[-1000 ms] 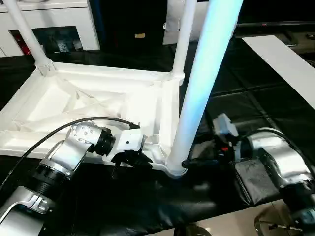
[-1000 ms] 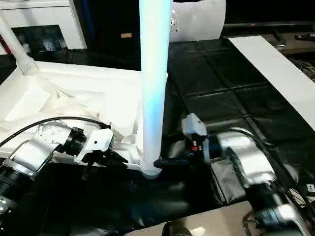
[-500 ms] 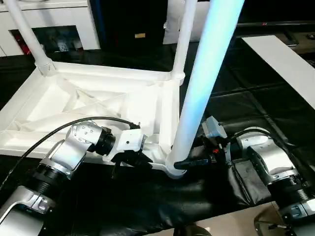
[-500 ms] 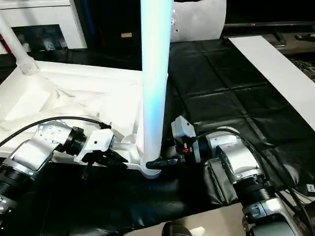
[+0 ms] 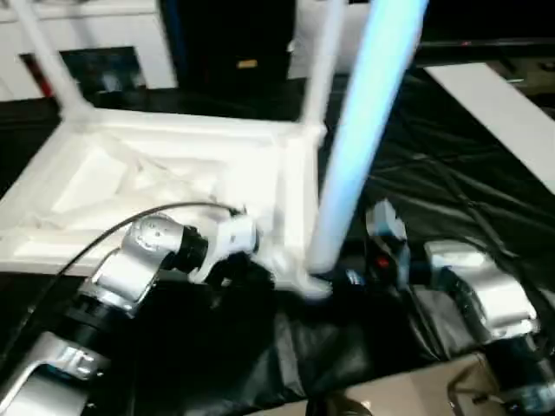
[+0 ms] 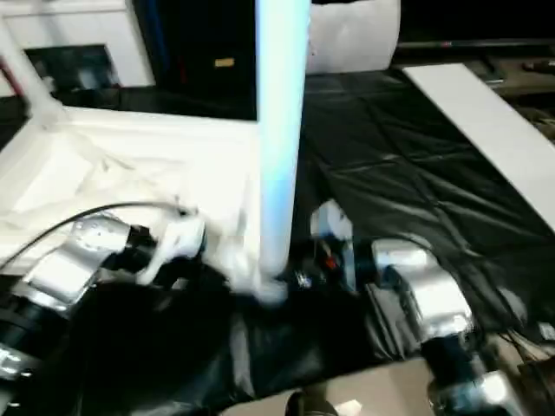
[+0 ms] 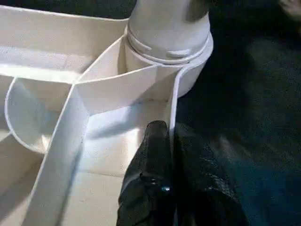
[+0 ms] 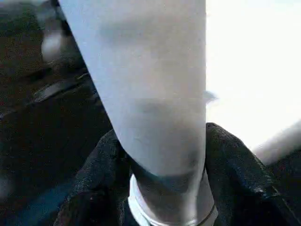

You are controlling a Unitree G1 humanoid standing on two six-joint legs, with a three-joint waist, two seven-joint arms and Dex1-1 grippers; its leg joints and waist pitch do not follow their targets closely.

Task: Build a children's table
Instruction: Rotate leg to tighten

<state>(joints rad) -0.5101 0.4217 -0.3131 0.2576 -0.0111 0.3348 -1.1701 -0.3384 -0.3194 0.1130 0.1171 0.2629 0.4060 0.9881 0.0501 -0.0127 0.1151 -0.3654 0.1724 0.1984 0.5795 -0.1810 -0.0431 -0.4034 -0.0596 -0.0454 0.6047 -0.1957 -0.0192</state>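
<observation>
Two hands brace the upturned table: left hand point(image 7: 162, 188) pinches its rim point(image 7: 175, 101) at lower centre, right hand point(image 8: 160, 188) clasps the upright leg point(image 5: 360, 139) at its socket point(image 7: 181, 52).

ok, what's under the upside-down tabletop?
The black cloth shows all round the tabletop, which lies on it with legs up. Whatever lies directly beneath the top is covered.

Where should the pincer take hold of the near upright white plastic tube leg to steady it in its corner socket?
Low on the near white plastic tube leg, just above the corner socket, coming level from the robot's right over the black cloth. The leg stands upright and round, and the table top's ribs block the other side.
</observation>
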